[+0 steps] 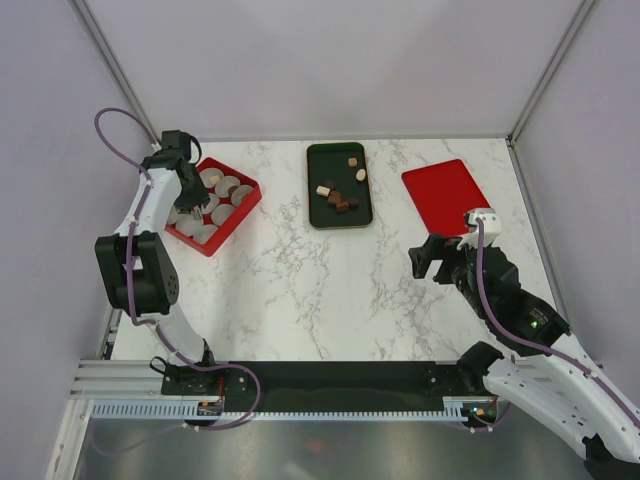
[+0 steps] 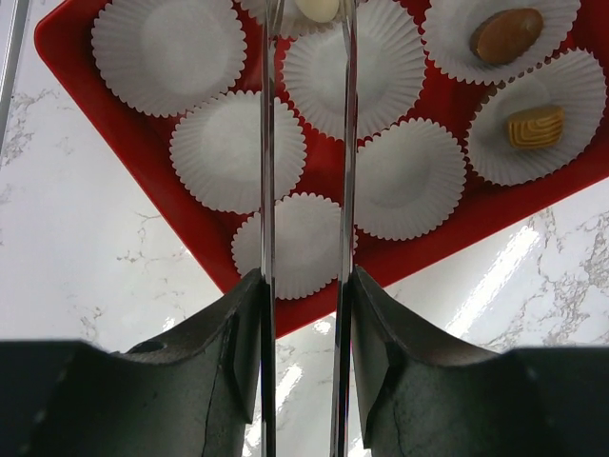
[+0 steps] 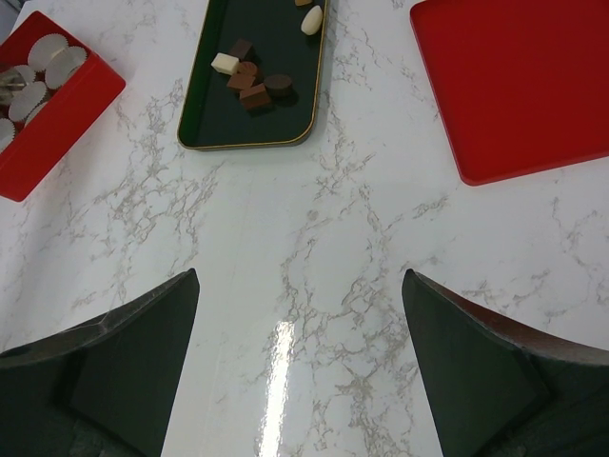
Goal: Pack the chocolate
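Observation:
The chocolate lies partly on the dark green tray (image 1: 325, 165): several brown, tan and cream pieces (image 1: 343, 200), which in the right wrist view sit (image 3: 252, 84) at the top. A red box (image 2: 124, 143) holds white paper cups (image 2: 238, 152). Two of the cups carry a tan oval piece (image 2: 506, 35) and a ridged caramel piece (image 2: 534, 126). My left gripper (image 2: 304, 276) is partly open around long metal tongs (image 2: 267, 190) above the box. A cream piece (image 2: 317, 9) shows between the tong tips, over a cup. My right gripper (image 3: 300, 276) stands open over bare marble.
A flat red lid (image 1: 445, 195) lies at the back right, just beyond the right gripper (image 1: 432, 258). The red box (image 1: 237, 215) sits at the back left under the left gripper (image 1: 185, 190). Grey walls close in the table on three sides.

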Tool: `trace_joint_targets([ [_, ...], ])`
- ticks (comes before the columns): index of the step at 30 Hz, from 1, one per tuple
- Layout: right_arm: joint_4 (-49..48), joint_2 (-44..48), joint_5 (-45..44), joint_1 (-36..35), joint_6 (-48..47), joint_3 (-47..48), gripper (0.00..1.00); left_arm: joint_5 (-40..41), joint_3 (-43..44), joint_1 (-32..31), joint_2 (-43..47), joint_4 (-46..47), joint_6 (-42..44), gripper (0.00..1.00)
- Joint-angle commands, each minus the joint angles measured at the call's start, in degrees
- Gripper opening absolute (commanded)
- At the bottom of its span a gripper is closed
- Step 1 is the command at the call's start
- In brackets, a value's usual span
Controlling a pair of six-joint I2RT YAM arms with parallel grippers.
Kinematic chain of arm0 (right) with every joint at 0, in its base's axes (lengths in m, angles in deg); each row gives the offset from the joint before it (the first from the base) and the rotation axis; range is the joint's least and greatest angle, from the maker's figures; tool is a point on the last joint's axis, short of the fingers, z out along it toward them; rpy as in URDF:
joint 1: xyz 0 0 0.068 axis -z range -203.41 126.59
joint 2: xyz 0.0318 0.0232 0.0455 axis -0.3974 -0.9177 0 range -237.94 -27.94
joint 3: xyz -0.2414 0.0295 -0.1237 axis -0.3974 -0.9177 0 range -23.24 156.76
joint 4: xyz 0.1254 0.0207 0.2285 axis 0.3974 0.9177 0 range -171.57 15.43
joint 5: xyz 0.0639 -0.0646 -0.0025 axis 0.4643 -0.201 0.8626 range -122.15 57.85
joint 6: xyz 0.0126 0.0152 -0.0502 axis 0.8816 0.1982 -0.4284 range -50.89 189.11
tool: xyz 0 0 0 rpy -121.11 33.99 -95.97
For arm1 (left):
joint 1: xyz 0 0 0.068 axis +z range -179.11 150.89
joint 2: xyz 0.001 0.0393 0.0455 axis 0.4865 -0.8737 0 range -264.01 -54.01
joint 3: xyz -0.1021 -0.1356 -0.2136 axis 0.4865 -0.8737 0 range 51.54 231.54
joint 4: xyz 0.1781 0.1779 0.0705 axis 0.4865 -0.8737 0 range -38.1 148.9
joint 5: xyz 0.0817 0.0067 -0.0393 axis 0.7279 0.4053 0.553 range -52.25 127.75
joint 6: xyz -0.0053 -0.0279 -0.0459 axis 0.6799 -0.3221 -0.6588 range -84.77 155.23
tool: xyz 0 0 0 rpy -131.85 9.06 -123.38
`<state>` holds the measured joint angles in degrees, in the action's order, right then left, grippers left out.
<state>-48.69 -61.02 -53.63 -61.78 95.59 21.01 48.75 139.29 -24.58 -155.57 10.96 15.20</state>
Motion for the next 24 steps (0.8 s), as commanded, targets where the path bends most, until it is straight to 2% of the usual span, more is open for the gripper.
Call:
trace_joint_targets([
  [1,-2.2,0.0,-1.2,-0.1,-0.6,0.1,0.97,2.5,2.7,0.4,0.1,2.1,1.4,0.46],
  [10,-2.0,0.3,-0.8,0.0,-0.3,0.3,0.96,2.4,3.4,0.4,3.0,1.7,2.2,0.49],
  [17,-1.8,-0.2,-0.8,0.0,0.1,0.9,0.97,-4.1,2.2,-1.7,9.5,1.4,2.9,0.49],
  [19,-1.7,-0.4,-0.8,0.0,0.2,1.1,0.97,-4.8,1.5,-4.5,10.5,1.4,3.5,0.49],
  [24,-1.4,-1.1,-0.3,0.0,0.5,1.5,0.96,-3.4,0.5,-16.8,12.9,1.3,3.9,0.49],
])
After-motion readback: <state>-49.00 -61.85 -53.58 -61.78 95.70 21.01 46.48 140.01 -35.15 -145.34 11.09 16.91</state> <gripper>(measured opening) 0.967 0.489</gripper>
